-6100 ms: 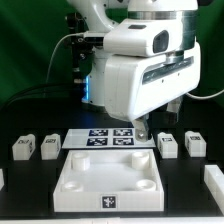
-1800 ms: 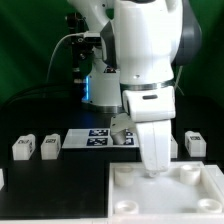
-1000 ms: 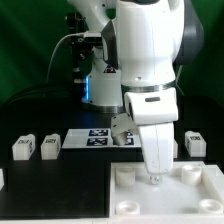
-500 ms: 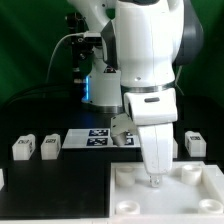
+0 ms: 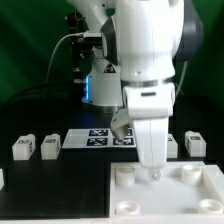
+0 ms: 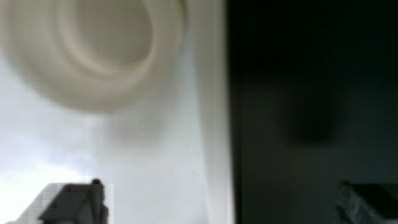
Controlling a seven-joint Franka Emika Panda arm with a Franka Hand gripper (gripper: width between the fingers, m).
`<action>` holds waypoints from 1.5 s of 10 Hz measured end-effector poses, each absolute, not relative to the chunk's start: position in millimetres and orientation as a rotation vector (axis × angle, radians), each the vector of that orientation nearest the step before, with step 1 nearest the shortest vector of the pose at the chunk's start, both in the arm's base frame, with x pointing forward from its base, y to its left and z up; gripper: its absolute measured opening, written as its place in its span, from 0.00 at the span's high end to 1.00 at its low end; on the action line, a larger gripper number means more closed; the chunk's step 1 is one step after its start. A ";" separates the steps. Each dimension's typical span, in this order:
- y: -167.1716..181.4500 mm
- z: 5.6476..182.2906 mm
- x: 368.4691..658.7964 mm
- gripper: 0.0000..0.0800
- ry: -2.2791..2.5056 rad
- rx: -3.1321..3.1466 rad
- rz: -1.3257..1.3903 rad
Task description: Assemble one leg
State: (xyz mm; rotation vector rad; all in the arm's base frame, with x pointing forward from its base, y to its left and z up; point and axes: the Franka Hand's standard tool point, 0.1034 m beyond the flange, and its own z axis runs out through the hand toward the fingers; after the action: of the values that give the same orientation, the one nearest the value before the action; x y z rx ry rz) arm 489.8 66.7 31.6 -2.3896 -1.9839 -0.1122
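Observation:
Several small white legs with marker tags stand on the black table: two at the exterior view's left [image 5: 22, 148] [image 5: 49, 146] and two at its right [image 5: 195, 142]. My gripper [image 5: 155, 174] points down over the far edge of the large white square panel [image 5: 200, 195] at the front right. In the wrist view the gripper [image 6: 222, 205] is open. One fingertip [image 6: 71, 204] is over the white panel and the other is over the dark table. The panel's edge runs between them. A round corner socket [image 6: 89, 50] shows ahead. No leg is held.
The marker board [image 5: 98, 138] lies flat behind the panel, partly hidden by the arm. The robot's base and cables stand at the back. Another white part peeks at the left edge [image 5: 2, 178].
The panel has gone from the front middle to the front right since the oldest frame. In the last half second the hand has risen slightly; the panel and legs have stayed put.

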 end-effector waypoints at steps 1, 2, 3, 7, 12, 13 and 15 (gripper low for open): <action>77.0 43.2 483.8 0.19 -1.852 -2.499 -0.116; 92.8 53.8 481.5 0.19 -1.633 -2.647 -0.120; 114.4 67.1 483.0 0.19 -1.400 -2.777 -0.146; 141.3 68.4 478.8 0.19 -0.747 -2.978 -0.162; 166.3 60.9 446.7 0.19 -0.039 -3.036 0.048; 169.5 57.0 445.4 0.19 -0.024 -3.035 0.053; 172.9 45.6 431.3 0.19 -0.037 -3.041 0.392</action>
State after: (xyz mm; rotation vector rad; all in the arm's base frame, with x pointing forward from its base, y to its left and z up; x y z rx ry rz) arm 431.3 172.9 45.6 -3.0415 -0.0374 0.3916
